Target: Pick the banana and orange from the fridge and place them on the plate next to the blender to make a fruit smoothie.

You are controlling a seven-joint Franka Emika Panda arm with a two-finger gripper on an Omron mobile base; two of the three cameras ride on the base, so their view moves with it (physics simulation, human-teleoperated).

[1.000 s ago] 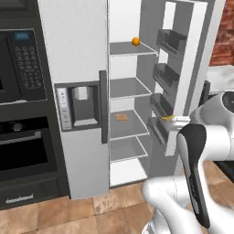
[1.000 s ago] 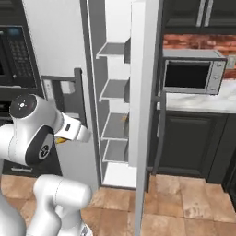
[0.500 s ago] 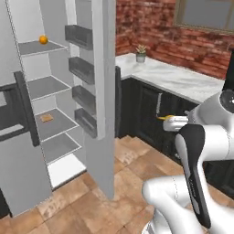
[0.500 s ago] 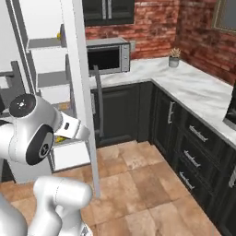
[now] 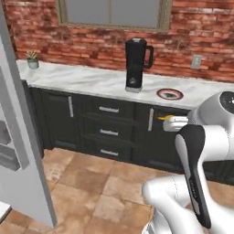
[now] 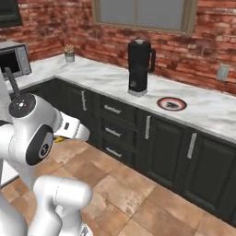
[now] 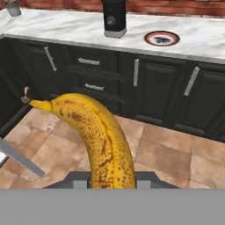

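Hand view: claw (image 7: 112,178) clamped on banana (image 7: 99,140); no legible writing on blender (image 7: 114,17), plate (image 7: 161,38).

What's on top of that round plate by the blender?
The plate beside the blender has dark markings on its white centre and no fruit. The banana is in the jaws.

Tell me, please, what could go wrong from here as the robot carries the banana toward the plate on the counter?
The banana sticks far out of the tool, held near one end, so it could swing or slip while the base drives. The plate sits close beside the blender, so a wide approach might bump the jug. The counter edge lies between arm and plate, and the tool is now below it; a low reach could knock the fruit against it.
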